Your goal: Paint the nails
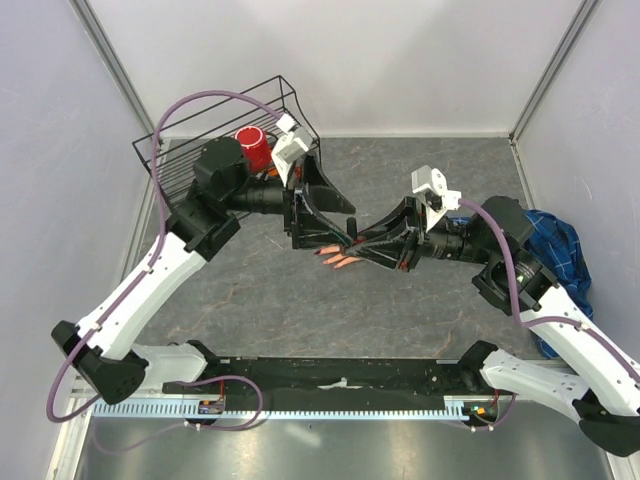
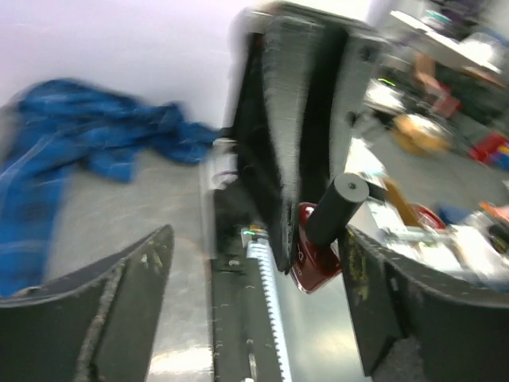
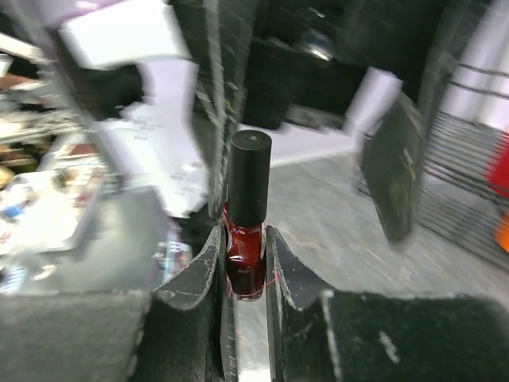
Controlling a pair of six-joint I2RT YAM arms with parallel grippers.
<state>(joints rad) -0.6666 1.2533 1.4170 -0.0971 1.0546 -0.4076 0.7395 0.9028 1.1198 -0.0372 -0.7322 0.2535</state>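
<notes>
Clamped narrow in the right gripper (image 3: 242, 239): polish bottle (image 3: 245, 259), dark red, upright between the pads, black cap (image 3: 249, 179) on and poking out above the tips. Facing it tip to tip: left gripper (image 2: 256, 239), spread wide, holding nothing, cap sitting in the gap between its two fingers, seemingly touching neither; too blurred to be sure. Below both sets of jaws, on the table (image 1: 250, 300): fake hand (image 1: 345, 262), mostly hidden, nails (image 1: 322, 252) just under the left jaws, one looking dark red, the others in view pink, but too small to tell how many are painted. Farther off, well apart from any jaws: blue plaid cloth (image 1: 560, 255) behind the right arm, wire basket (image 1: 175, 150) with red cup (image 1: 254, 148) behind the left. Judged as the uncapping step, no brush out yet. Next: close the left jaws square on the cap, twist and pull along the bottle's axis with the right grip firm, then bring the brush down onto the nails.
</notes>
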